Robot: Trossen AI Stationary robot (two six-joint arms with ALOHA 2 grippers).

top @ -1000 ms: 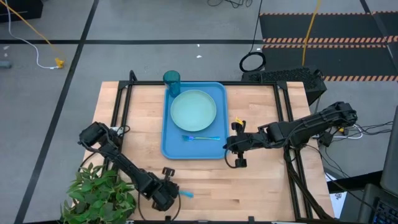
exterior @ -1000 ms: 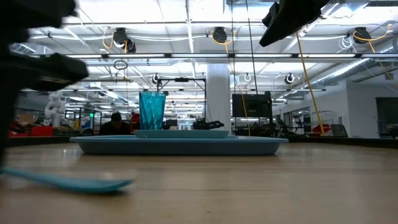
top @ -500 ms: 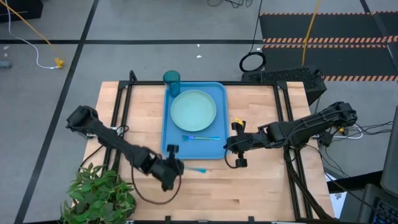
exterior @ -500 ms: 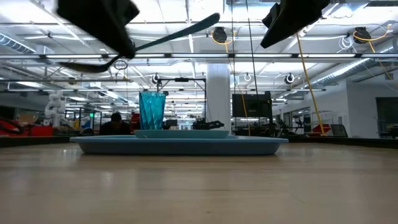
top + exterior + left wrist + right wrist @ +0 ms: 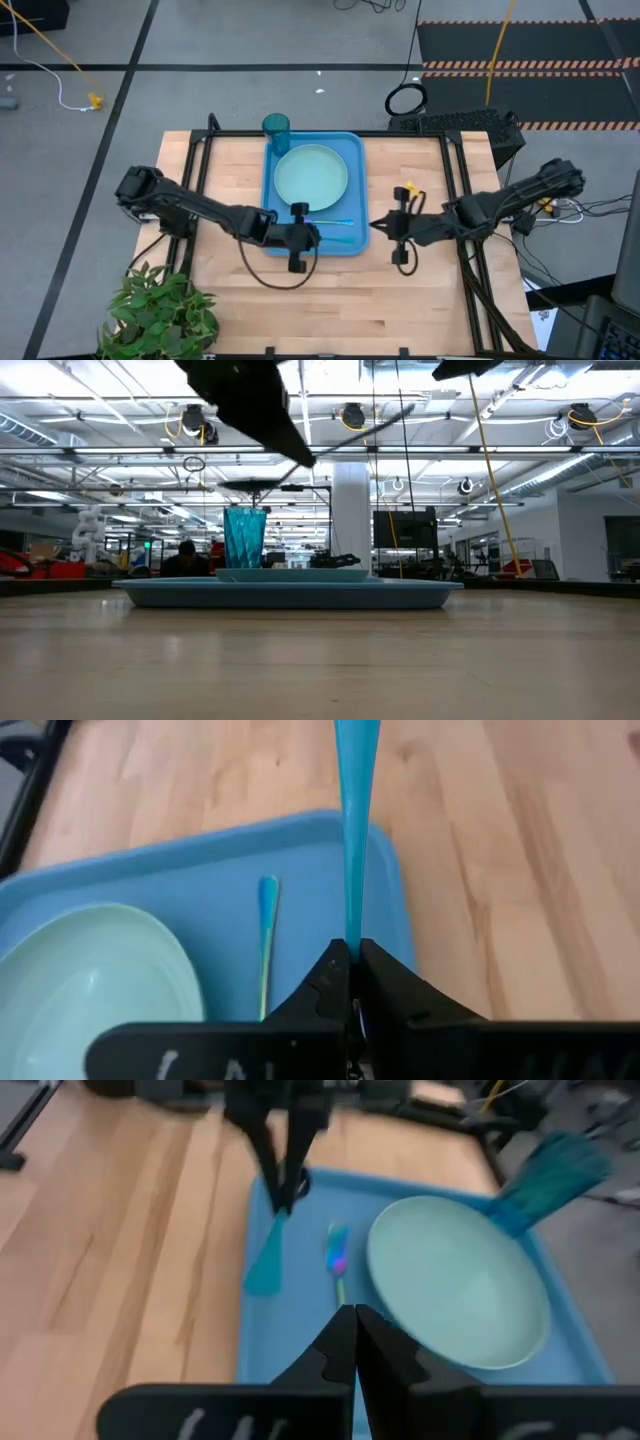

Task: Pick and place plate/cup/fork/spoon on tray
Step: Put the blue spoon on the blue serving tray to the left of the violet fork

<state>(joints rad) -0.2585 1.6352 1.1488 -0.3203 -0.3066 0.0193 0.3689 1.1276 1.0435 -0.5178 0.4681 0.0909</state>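
Note:
The blue tray (image 5: 350,150) lies on the wooden table. The mint-green plate (image 5: 311,176) and the fork (image 5: 336,222) lie in it. The teal cup (image 5: 276,126) stands at its far left corner. My left gripper (image 5: 312,237) is over the tray's near edge, shut on the spoon (image 5: 353,830). The spoon's blue handle shows, and a dark oval in the low view (image 5: 250,485) looks like its bowl. My right gripper (image 5: 378,227) is shut and empty, just right of the tray. My left gripper pinches the spoon's blue handle (image 5: 351,925) between its two fingers, at the narrow part toward the bowl. The fingers slant down toward the table's right. The handle sticks out past the fingertips and rises to its broad free end (image 5: 405,407). The spoon is lifted clear.
A green potted plant (image 5: 160,310) stands at the table's near left corner. Bare wood lies on both sides of the tray and along the near edge. Black frame rails (image 5: 195,170) run along the table's left and right sides.
My left gripper has taken the spoon off the table near the front edge, raised it, and carried it toward the far right, up to the tray's near edge. The spoon now hangs tilted in the air. My right gripper has drawn back a little toward the table's right edge.

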